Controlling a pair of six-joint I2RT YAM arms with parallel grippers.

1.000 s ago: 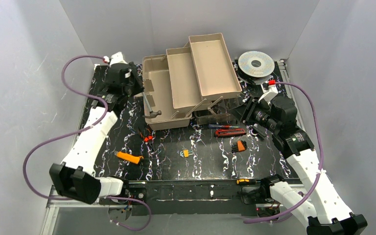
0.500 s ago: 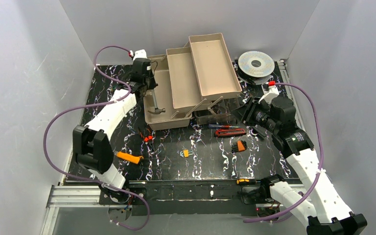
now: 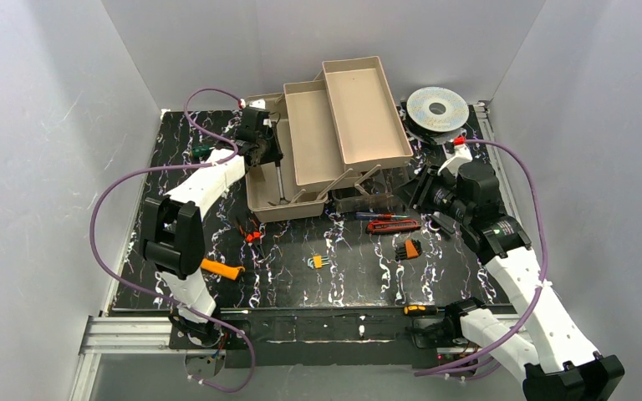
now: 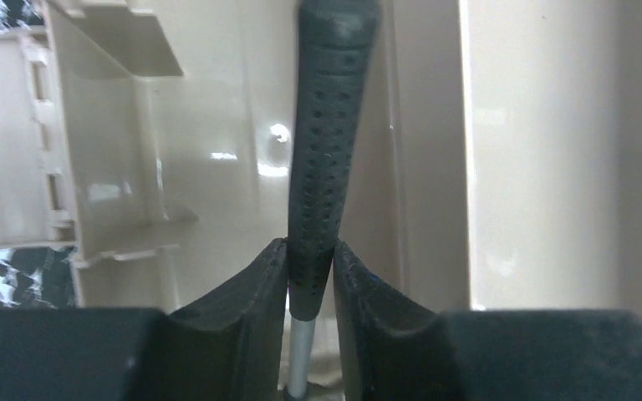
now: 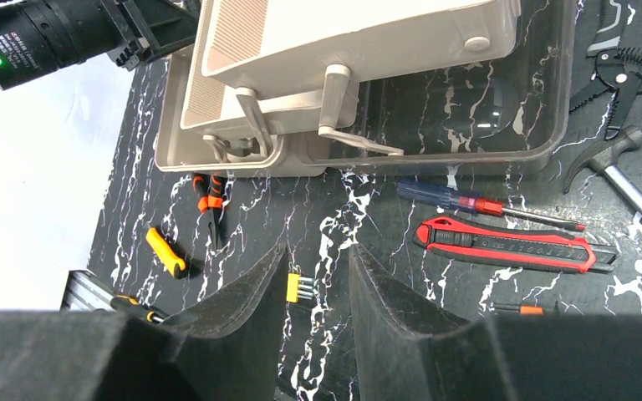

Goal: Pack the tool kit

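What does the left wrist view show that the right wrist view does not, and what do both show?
Only the left wrist: the left gripper shut on a black dimpled rubber handle with a silver shaft. Only the right wrist: the open right gripper, a red utility knife, a blue-and-red screwdriver and small orange-and-black pliers. Both: the taupe plastic toolbox and the black marbled table.

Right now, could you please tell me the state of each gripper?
Left gripper: jaws shut on the hammer.
Right gripper: jaws open, holding nothing.
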